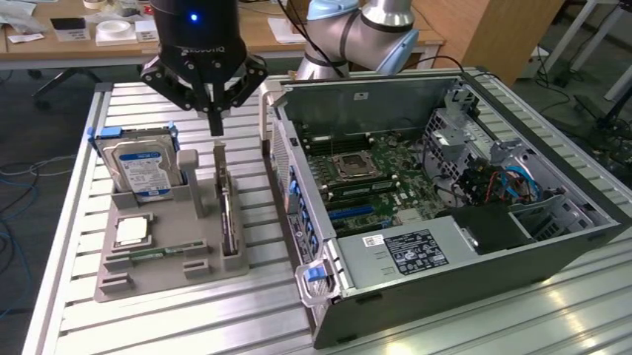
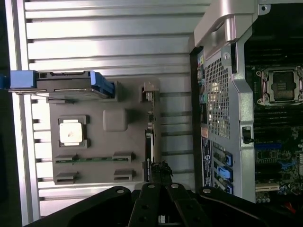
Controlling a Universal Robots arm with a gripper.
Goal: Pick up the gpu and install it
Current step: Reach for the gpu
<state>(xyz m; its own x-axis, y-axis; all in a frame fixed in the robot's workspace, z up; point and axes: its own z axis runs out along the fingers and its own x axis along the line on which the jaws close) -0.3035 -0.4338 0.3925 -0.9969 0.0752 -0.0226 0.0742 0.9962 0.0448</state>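
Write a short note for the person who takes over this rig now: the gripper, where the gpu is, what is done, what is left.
The gripper is shut, holds nothing and hovers just above one end of the gpu.
The gpu stands on edge in the gray holder, beside the open computer case.
Done: nothing lifted so far.
Left: the gpu is not picked up and not installed in the case.

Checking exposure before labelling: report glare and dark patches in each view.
Exterior view: light glares off the table slats at the exterior view's right; the computer case interior is unevenly lit, with dark patches. Wrist view: bare slats and the case's metal rim wash out white; the gripper is nearly black.
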